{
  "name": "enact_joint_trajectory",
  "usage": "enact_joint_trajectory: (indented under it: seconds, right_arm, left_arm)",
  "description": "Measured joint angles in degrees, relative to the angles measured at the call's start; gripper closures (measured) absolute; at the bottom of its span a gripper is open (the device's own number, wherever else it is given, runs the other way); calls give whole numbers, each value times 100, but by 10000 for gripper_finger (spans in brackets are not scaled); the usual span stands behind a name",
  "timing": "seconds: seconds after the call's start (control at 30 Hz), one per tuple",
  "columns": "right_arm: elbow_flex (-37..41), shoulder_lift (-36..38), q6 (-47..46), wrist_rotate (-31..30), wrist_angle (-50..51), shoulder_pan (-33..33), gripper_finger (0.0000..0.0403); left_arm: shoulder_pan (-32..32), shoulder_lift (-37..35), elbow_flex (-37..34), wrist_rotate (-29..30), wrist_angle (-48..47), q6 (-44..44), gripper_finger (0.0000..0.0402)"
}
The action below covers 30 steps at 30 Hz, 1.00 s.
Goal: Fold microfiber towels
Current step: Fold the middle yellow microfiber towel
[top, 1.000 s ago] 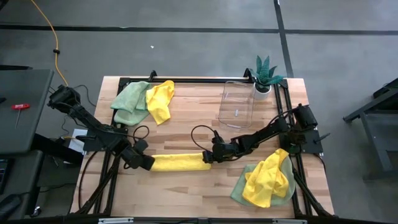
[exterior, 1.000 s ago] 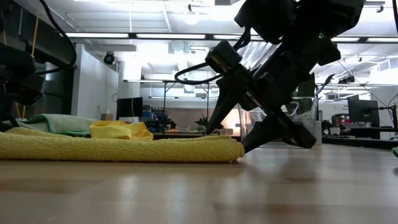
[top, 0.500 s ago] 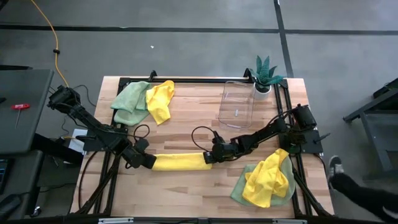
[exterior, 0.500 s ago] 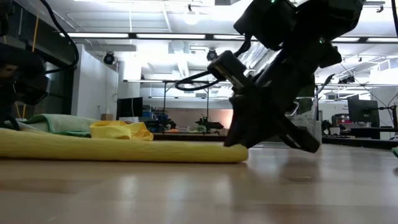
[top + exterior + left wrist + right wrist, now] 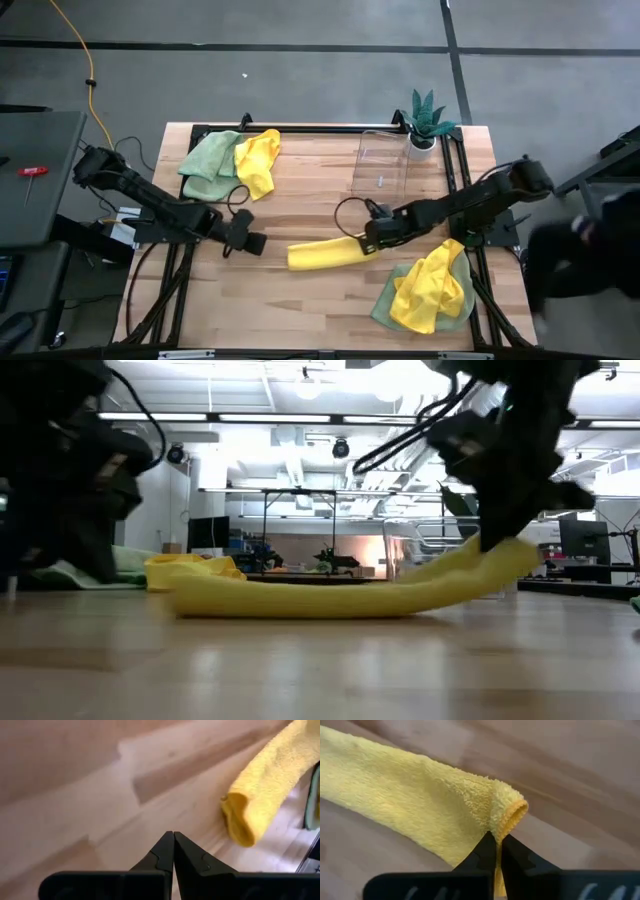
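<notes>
A bright yellow microfiber towel (image 5: 328,252), folded into a long narrow strip, lies across the middle of the table. My right gripper (image 5: 369,237) is shut on its right end, which is raised off the wood (image 5: 497,559). The rest of the strip lies flat (image 5: 300,598). My left gripper (image 5: 252,243) is shut and holds nothing. It stands a short way left of the strip's left end (image 5: 241,819), apart from it. My right gripper pinches the towel's folded right end (image 5: 506,816) between its two fingers, over several layers at the fold. The fingers come from the table's right side, slanting down, along the strip. That end is lifted a little; the strip's middle and left end rest on the table.
A heap of green and yellow towels (image 5: 228,160) lies at the far left. A yellow towel on a green one (image 5: 430,290) lies at the near right. A clear container (image 5: 383,165) and a potted plant (image 5: 428,122) stand at the far right. A blurred person (image 5: 590,255) is beyond the right edge.
My right gripper has shut on the towel's right end and drawn it toward the table's right edge, raising that end. The whole strip has slid right, away from my left gripper. My left gripper has gone a little right and toward the far edge, staying shut.
</notes>
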<state>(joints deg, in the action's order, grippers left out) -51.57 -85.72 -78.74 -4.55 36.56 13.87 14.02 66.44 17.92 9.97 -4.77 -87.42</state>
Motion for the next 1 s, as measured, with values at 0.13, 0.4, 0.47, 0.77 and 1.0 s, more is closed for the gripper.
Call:
enact_joint_trajectory:
  seconds: [0.13, 0.4, 0.47, 0.77, 1.0]
  right_arm:
    - [0, 420, -333, -138, 495, 2, 402]
    - [-2, 536, -843, -211, -27, 7, 402]
    - [-2, 536, -905, -298, -287, 9, 402]
    - [-7, 538, -1168, -516, -700, 97, 403]
    - [-9, 538, -1469, -750, -705, 240, 403]
  left_arm:
    - [-279, 431, 322, -289, 43, 520, 401]
    - [-315, 1443, 1199, -297, 321, 1182, 401]
    - [-315, 1693, 1365, -369, 389, 1292, 401]
    - [-191, 2431, 1642, -572, 986, 1359, 401]
    - [-110, 2504, 1642, -651, 1013, 1312, 401]
